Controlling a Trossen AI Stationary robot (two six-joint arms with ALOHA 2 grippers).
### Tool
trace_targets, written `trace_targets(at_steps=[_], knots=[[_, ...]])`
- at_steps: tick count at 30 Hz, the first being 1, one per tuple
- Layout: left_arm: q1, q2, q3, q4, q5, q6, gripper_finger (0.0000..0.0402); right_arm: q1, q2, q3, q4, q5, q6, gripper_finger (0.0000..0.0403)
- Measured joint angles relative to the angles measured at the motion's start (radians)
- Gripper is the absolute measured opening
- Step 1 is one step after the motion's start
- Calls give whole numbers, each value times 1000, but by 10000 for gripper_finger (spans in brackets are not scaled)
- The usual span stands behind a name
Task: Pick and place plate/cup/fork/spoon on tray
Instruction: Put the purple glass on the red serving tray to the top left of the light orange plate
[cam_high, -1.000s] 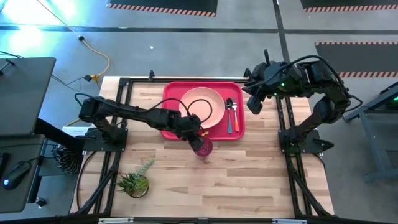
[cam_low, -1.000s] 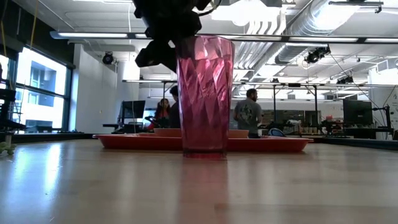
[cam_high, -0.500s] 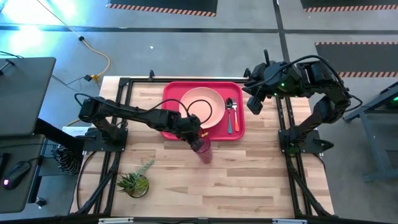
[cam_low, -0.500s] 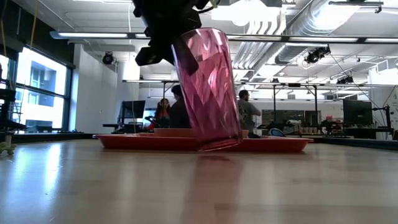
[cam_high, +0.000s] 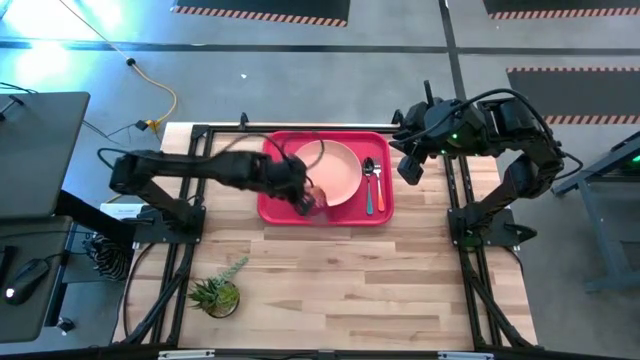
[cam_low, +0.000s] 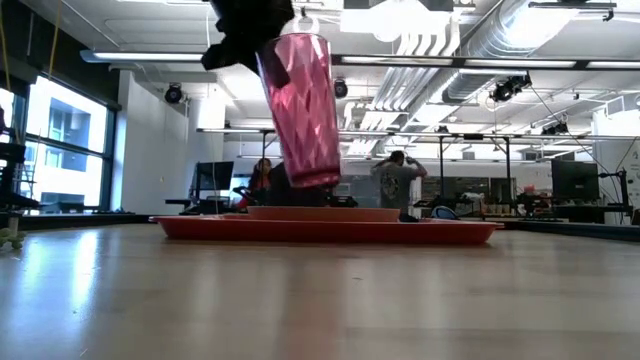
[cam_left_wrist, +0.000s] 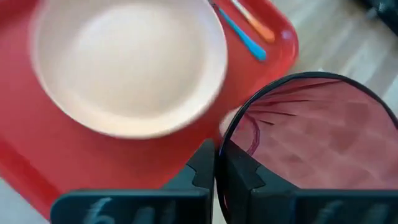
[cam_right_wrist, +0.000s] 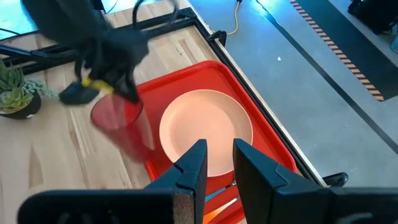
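Just left of the frame's centre in the high view, the left pincer (cam_high: 305, 196) holds the cup (cam_high: 316, 199) by its rim, one finger inside the wall and one outside, as the left wrist view shows. The cup (cam_low: 298, 110) hangs clear of the desk (cam_low: 320, 300), tilted, with its base above the tray's (cam_low: 325, 229) near rim.

The step in hand looks like the carry onto the tray. To do it well, the arm should probably keep the cup's base higher than the raised rim until it is fully across, level the cup, then lower it straight down and release only once the base sits flat.

Open room is tight. The plate (cam_high: 326, 171) fills the middle of the tray (cam_high: 270, 205), and the spoon (cam_high: 368, 180) and fork (cam_high: 378, 190) lie side by side along the right part. Bare red floor shows mainly in the lower-left corner and along the left edge, which seems the safest landing spot; setting down on the plate's rim would risk a tip.

The right pincer (cam_high: 410, 165) waits at the tray's upper right, its fingers a little apart and holding nothing.
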Motion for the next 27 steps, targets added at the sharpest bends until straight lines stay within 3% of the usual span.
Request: trace_targets(at_steps=[17, 27], knots=[[425, -121, 3, -30, -6, 365, 5, 0, 0, 0, 0, 12, 20, 69], [656, -121, 2, -31, 76, 522, 5, 0, 0, 0, 0, 93, 108, 69]])
